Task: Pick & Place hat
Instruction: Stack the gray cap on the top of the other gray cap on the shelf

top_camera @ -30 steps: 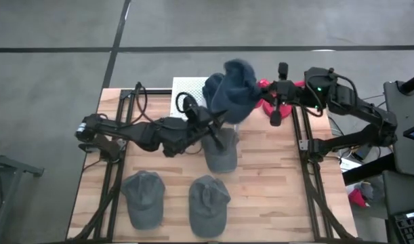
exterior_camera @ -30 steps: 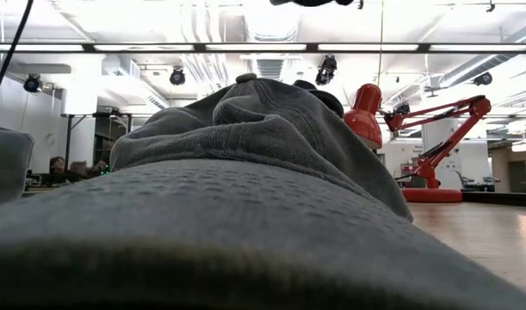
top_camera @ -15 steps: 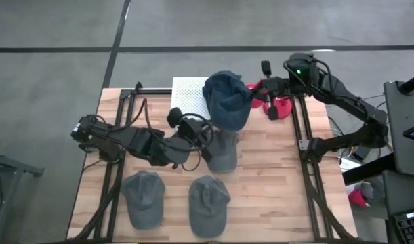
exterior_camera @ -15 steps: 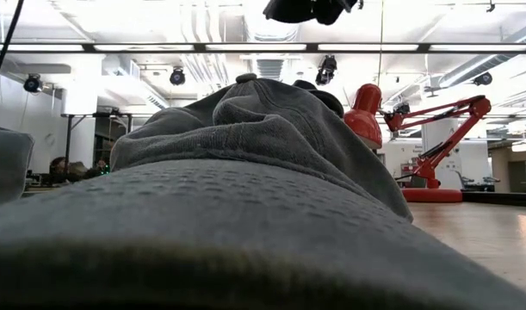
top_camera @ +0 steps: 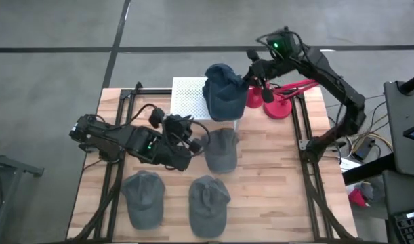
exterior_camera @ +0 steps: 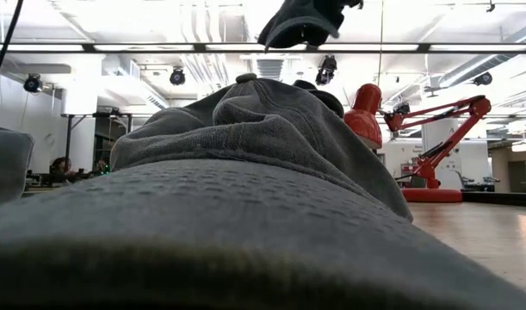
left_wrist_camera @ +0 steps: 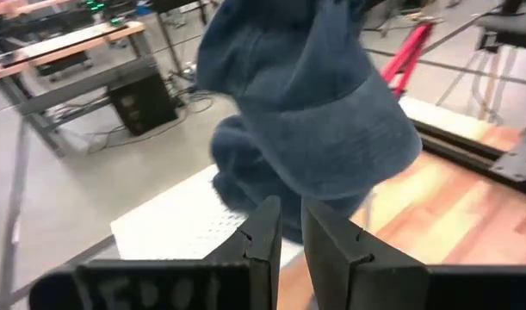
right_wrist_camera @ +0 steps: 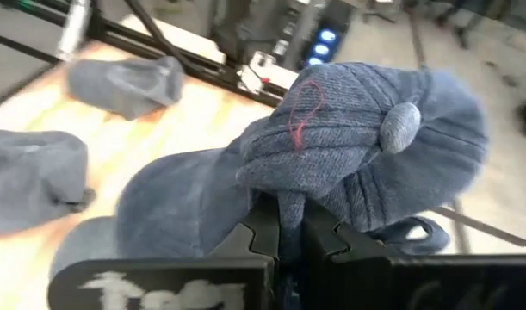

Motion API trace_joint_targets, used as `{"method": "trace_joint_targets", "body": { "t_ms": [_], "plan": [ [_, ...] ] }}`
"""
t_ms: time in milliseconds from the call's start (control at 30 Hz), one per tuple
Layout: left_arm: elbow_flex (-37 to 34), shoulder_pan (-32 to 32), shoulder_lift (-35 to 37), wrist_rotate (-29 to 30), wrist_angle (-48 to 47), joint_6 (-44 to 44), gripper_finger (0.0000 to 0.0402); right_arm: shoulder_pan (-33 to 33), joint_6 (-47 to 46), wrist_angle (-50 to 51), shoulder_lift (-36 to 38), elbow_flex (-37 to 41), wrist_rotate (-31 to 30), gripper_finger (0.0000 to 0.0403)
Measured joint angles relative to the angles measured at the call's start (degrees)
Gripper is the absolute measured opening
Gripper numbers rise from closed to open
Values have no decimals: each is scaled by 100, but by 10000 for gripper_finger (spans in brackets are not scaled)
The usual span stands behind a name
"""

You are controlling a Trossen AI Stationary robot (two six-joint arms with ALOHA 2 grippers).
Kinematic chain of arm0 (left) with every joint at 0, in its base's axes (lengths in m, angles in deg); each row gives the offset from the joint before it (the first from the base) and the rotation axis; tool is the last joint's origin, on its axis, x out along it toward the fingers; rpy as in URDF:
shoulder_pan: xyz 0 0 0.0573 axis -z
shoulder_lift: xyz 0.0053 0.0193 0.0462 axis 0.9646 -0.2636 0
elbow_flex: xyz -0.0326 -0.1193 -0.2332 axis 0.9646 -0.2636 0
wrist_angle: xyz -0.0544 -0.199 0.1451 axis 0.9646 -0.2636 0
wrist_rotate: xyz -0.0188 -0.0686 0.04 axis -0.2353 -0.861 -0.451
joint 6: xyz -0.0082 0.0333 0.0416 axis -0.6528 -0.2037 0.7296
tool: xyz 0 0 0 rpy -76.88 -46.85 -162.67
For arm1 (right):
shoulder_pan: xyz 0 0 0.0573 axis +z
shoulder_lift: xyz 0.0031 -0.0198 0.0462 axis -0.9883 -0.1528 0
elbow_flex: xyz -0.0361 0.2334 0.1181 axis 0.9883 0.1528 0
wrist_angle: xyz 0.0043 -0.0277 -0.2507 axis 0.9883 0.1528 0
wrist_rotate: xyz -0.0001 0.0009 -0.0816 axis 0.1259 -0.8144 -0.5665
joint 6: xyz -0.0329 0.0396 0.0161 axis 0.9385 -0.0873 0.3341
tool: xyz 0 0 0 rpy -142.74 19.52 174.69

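Observation:
A dark blue hat (top_camera: 225, 93) hangs in the air over the table's far side, above a white perforated board (top_camera: 188, 102). It shows at the top of the low view as the blue hat (exterior_camera: 301, 19). My right gripper (top_camera: 249, 76) is shut on it from the right. My left gripper (top_camera: 200, 141) is slightly open with nothing in it and sits lower, to the hat's near left, beside a grey hat (top_camera: 222, 150) lying on the table. In the left wrist view the blue hat (left_wrist_camera: 306, 112) hangs ahead of the left gripper (left_wrist_camera: 286, 226). My right gripper (right_wrist_camera: 284, 226) pinches a bunched fold of the blue hat's crown (right_wrist_camera: 284, 198) between its two fingers, close to the top button (right_wrist_camera: 402, 123). The fingers come from the table's right side. The hat is lifted clear and hangs beside and below the fingers, slack.
Two more grey hats (top_camera: 144, 196) (top_camera: 209, 203) lie near the table's near edge; one fills the front of the low view as a grey hat (exterior_camera: 245, 198). A red desk lamp (top_camera: 280, 103) stands at the far right, close under the right arm. Bare wood shows to the right.
My right gripper has carried the blue hat toward the table's far edge and a little left, still shut on it; the hat has come further into the top of the low view. My left gripper has drawn back from under the hat toward the table's left.

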Motion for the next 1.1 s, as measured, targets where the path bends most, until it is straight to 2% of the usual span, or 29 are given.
{"method": "trace_joint_targets", "body": {
  "t_ms": [100, 167, 433, 600, 867, 1100],
  "plan": [
    [0, 0, 5, 100, -529, -476, 53, -203, 169, 418, -371, -496, 613, 8],
    [0, -2, 5, 141, -823, -699, 53, -311, 182, 642, -594, -785, 801, 8],
    [-7, 0, 7, 280, -1849, -1597, 53, -504, 781, 1608, -1254, -1504, 798, 8],
    [-9, -2, 12, 359, -2199, -1939, 53, -504, 1108, 1740, -1468, -1574, 797, 8],
    [-9, -2, 12, 385, -2209, -1949, 53, -522, 1566, 1742, -1566, -1507, 797, 8],
    [-9, -2, 12, 393, -2209, -1972, 53, -578, 1600, 1767, -1714, -1487, 795, 8]
  ]
}}
